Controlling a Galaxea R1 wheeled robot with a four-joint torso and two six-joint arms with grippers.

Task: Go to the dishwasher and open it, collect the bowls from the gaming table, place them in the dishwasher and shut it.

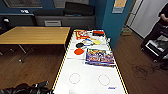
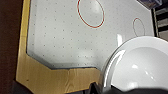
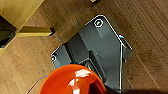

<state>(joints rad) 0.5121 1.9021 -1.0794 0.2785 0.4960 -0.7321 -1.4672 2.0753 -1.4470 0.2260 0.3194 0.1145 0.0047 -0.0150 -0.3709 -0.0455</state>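
White table, white bowl beside tool.

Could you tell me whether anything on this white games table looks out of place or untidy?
Yes. The far half of the white table is cluttered: a colourful box lies askew, with an orange disc, a dark disc and other bright items scattered beyond it. Nothing looks spilled or broken.

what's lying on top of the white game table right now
On the white game table: a colourful box, an orange disc, a black disc, more coloured items beyond. Whatever lies under the box is covered.
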